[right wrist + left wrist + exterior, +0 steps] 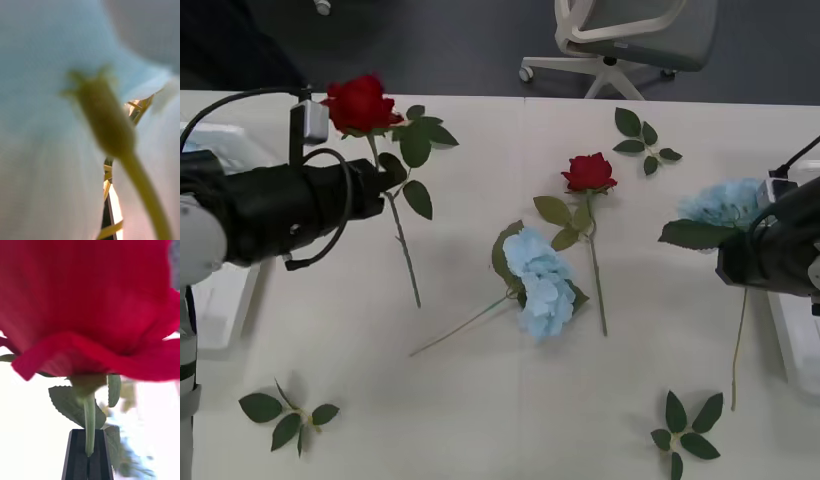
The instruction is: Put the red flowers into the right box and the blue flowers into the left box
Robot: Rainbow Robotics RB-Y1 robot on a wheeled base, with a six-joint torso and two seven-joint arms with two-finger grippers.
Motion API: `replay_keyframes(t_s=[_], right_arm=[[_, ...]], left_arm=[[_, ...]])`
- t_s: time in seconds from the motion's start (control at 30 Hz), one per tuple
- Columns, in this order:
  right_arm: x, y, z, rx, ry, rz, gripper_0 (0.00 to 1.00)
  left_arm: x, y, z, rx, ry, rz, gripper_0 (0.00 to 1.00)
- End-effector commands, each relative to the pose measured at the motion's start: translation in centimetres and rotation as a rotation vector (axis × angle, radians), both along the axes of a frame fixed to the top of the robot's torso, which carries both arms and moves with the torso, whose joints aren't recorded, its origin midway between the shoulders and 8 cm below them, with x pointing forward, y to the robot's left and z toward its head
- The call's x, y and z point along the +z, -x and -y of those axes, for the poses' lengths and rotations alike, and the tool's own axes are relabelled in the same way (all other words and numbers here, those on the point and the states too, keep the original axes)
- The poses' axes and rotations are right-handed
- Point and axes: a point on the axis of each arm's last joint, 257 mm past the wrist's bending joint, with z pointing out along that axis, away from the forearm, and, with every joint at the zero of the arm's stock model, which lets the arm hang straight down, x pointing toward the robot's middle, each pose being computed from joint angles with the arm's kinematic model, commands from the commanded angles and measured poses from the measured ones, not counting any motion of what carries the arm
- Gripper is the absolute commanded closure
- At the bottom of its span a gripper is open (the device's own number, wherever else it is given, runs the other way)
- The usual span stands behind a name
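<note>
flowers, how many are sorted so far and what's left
One blue flower shows inside the left box. In hand: the left gripper is shut on a red rose at the far left, and the right gripper is at a blue flower on the right, its stem hanging below. Left on the table: another red rose and a blue flower in the middle. The leaf sprigs stay put.

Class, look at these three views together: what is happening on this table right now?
Both arms hold a flower. The left end effector is shut on the stem of a red rose near the table's left side. The right end effector grips a blue hydrangea by its stem at the right side. Another red rose and blue hydrangea lie mid-table, with loose leaf sprigs scattered around.
</note>
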Motion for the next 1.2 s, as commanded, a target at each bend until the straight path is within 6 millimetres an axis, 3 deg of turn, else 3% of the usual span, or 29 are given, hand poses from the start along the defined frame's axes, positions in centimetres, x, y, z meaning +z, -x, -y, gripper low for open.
replay_keyframes(t_s=[0.03, 0.1, 0.17, 0.2, 0.3, 0.4, 0.6, 0.73, 0.83, 0.97, 1.1, 1.2], right_arm=[[0.3, -1.1, -0.2, 0.008, -0.007, 0.027, 1.00], [0.3, -1.2, -0.3, 0.005, -0.014, 0.029, 1.00], [0.2, -1.2, -0.4, 0.006, -0.019, 0.030, 0.90], [0.3, -1.2, -0.5, 0.007, -0.021, 0.034, 0.79], [0.5, -1.5, -0.3, 0.012, -0.008, 0.045, 0.26], [0.7, -1.7, -0.1, 0.014, 0.002, 0.055, 0.18], [1.2, -2.2, 0.3, 0.012, 0.021, 0.081, 0.18], [2.6, -2.4, 0.3, 0.033, 0.044, 0.116, 0.18], [4.8, -2.3, -0.2, 0.060, 0.036, 0.135, 0.18], [9.3, -0.4, -1.5, 0.121, 0.015, 0.110, 0.18], [13.0, 1.6, -3.0, 0.216, 0.011, 0.102, 0.17], [14.6, 2.1, -4.4, 0.323, 0.035, 0.127, 0.18]], left_arm=[[4.5, 0.4, -1.6, -0.102, 0.022, 0.203, 1.00], [5.2, 1.0, -2.0, -0.170, 0.011, 0.287, 1.00], [5.1, 1.8, -2.2, -0.230, -0.017, 0.352, 1.00], [5.1, 2.1, -2.5, -0.253, -0.034, 0.385, 1.00], [5.5, 3.4, -2.3, -0.338, -0.040, 0.487, 1.00], [5.6, 4.6, -1.6, -0.406, -0.044, 0.555, 1.00], [6.4, 8.8, 1.4, -0.601, -0.027, 0.670, 1.00], [7.6, 11.5, 2.9, -0.708, 0.029, 0.723, 1.00], [8.4, 13.5, 3.6, -0.790, 0.068, 0.756, 1.00], [9.4, 16.2, 4.4, -0.900, 0.115, 0.800, 1.00], [9.9, 18.0, 5.2, -1.011, 0.108, 0.835, 1.00], [10.2, 18.7, 5.8, -1.069, 0.090, 0.857, 1.00]])
